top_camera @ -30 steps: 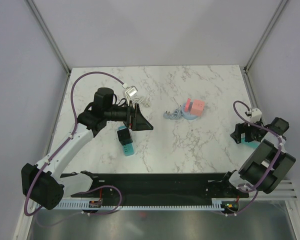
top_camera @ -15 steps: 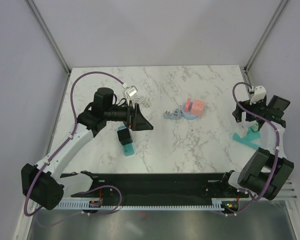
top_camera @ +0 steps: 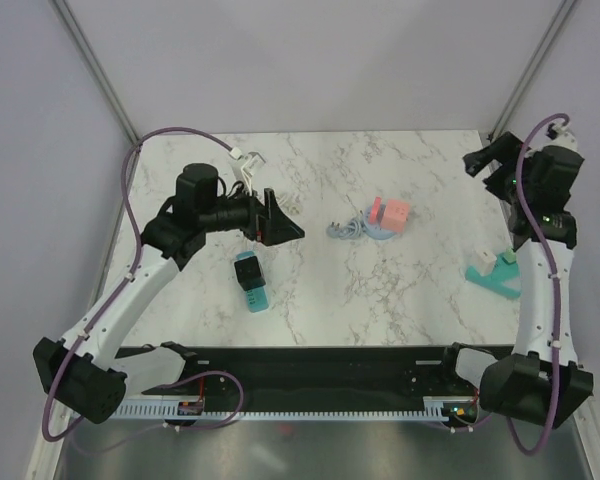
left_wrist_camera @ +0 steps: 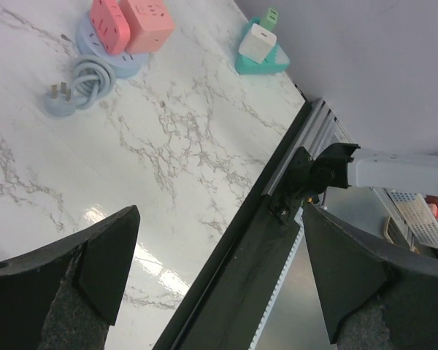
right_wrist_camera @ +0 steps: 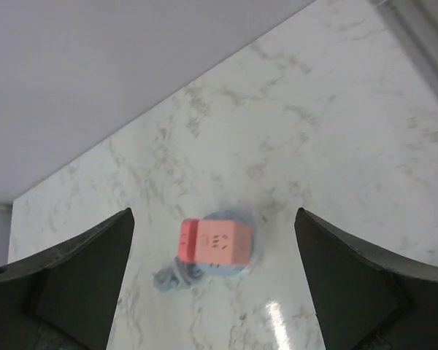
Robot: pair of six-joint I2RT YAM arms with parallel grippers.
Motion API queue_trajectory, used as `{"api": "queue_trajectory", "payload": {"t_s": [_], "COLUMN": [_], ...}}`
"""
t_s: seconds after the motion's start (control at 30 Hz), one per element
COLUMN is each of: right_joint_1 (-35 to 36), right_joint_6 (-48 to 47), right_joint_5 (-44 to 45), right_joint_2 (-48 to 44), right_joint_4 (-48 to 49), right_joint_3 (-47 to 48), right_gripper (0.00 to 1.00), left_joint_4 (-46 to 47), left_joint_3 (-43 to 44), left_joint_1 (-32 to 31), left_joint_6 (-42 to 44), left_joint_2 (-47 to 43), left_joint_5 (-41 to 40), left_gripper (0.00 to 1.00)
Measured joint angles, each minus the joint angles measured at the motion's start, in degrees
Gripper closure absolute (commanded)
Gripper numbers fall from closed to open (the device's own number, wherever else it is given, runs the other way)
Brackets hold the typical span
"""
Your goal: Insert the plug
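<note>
Near the middle of the white marble worktop (top_camera: 410,300), a pale blue-grey plug (left_wrist_camera: 58,95) with bare metal prongs lies flat just beside the pink cube-shaped power socket (left_wrist_camera: 135,22), ending a coiled cable (left_wrist_camera: 92,75) of the same colour. The socket covers most of its round blue base (left_wrist_camera: 96,55). From the right wrist the plug is a blur. The left fingers (left_wrist_camera: 102,270) and right fingers (right_wrist_camera: 80,270) are spread wide, well apart from the socket and holding nothing.
</note>
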Motion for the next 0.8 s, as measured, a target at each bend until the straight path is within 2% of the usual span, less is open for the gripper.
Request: {"api": "queue_trajectory", "payload": {"t_s": [0.13,0.23,0.43,0.63,0.8], "right_joint_1": [13.84,20.81,31.21,32.57,32.57], "right_joint_6": [1.36,2.14,5.81,6.69,6.84], "right_joint_5": [-2.21,-4.76,-12.94,-16.94,-16.35], "right_joint_2": [0.24,0.98,-2.27,-4.37,-7.82], "right_joint_4": [-5.79,-8.09,-2.51,-1.29,0.07], "right_joint_3": [2.12,2.64,-5.7,-8.87,-8.9], "right_gripper": [0.02,0.02,0.02,0.02,0.02], "left_joint_4": [-1.68,-2.29,-1.33,1.77,2.43], "left_joint_3": [3.34,5.95,5.77,1.27,1.14], "left_joint_1": [0.26,0.39,0.46,0.46,0.46], "left_joint_6": [0.02,0.02,-3.02,-6.99,-7.13], "left_joint_2": [-0.57,-1.05,-5.46,-14.49,-15.52], "left_joint_5": [-4.68,-7.1,-8.96,-10.64,-11.39], "left_gripper": [0.0,0.0,0.0,0.0,0.0]}}
